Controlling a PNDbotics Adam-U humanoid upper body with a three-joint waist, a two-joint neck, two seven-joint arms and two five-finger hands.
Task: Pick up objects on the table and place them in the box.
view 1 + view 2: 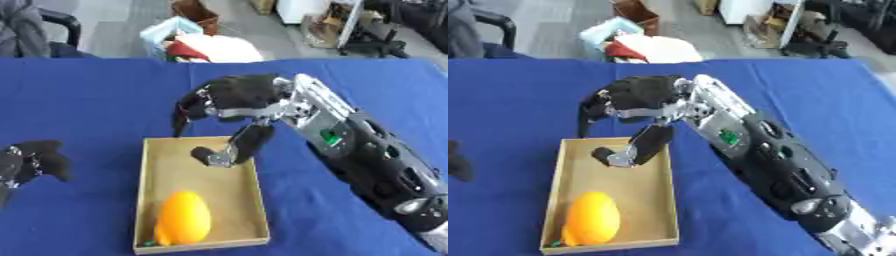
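A shallow cardboard box [249, 175] lies on the blue table. An orange fruit [184, 218] with a green stem end rests in the box's near half. My right hand [232, 100] hovers over the box's far end, fingers hanging down and spread, thumb [236, 147] pointing down into the box; nothing is between them. My left hand [35, 160] shows at the left edge beside the box, fingers curled, holding nothing I can see.
The blue table [96, 100] extends around the box on all sides. Beyond its far edge are a chair [39, 30], a light blue bin with cloths [188, 40] and other floor clutter.
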